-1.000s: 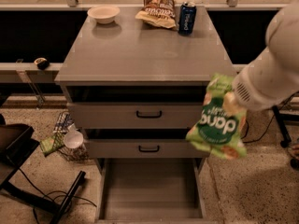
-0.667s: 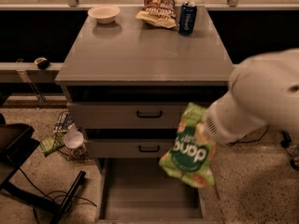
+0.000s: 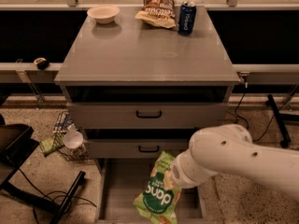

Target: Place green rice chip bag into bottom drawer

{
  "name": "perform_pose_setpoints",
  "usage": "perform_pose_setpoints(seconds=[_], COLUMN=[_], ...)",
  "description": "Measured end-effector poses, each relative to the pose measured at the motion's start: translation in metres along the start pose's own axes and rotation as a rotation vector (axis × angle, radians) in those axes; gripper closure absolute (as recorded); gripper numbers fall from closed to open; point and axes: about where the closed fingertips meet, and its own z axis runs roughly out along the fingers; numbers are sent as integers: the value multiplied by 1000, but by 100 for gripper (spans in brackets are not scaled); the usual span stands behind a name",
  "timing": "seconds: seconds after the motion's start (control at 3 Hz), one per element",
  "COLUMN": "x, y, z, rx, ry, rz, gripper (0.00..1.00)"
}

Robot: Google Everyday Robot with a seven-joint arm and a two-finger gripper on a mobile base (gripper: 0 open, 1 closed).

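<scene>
The green rice chip bag (image 3: 158,196) hangs upside down from my gripper (image 3: 170,179), its dark-green round patch with white letters facing the camera. My gripper is at the end of the white arm (image 3: 224,157) that reaches in from the right, and it is shut on the bag's upper edge; the fingers are mostly hidden behind the bag and the wrist. The bag hangs over the open bottom drawer (image 3: 119,190), a plain grey tray pulled out at the foot of the cabinet. The bag covers the drawer's middle.
The two upper drawers with black handles (image 3: 148,114) are closed. On the cabinet top (image 3: 140,50) stand a white bowl (image 3: 103,13), a brown-and-white chip bag (image 3: 156,8) and a blue can (image 3: 187,17). A wire basket with a cup (image 3: 72,141) and a black stand (image 3: 18,153) are on the floor at left.
My arm has swung left and down with the bag, from beside the cabinet's right side to over the open bottom drawer.
</scene>
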Motion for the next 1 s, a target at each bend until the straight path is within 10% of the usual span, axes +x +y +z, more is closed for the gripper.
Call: perform_pose_setpoints(seconds=[0.67, 1.0], x=[-32, -36], y=[-10, -20], z=[156, 168], rx=[-179, -220], ry=[-16, -24], rz=[151, 163], gripper=[100, 100])
